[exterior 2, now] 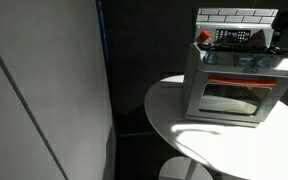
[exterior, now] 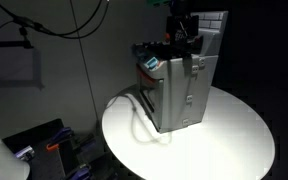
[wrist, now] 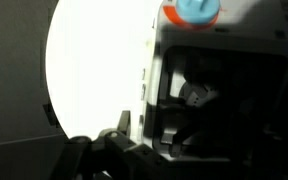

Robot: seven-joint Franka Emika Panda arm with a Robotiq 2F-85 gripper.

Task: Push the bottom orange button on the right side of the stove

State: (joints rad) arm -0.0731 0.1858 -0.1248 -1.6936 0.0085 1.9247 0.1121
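Observation:
The grey toy stove [exterior: 179, 90] stands on a round white table [exterior: 234, 140] and also shows in an exterior view [exterior 2: 234, 88], with its white tile back panel [exterior 2: 234, 14] upright behind it. An orange control with a blue top [exterior: 151, 65] sits on the stove's top and shows in the wrist view [wrist: 191, 10]. My gripper [exterior: 185, 32] hangs low over the stove's top near the back panel. In the wrist view its fingers [wrist: 189, 110] are dark against the stove's top, and whether they are open or shut does not show. The bottom orange button is not clearly visible.
A grey loop-shaped shadow lies on the table beside the stove. A large grey panel [exterior 2: 44, 90] stands off the table's edge. Boxes and cables [exterior: 44, 145] sit low beyond the table's rim. Bare table top [wrist: 94, 70] lies beside the stove.

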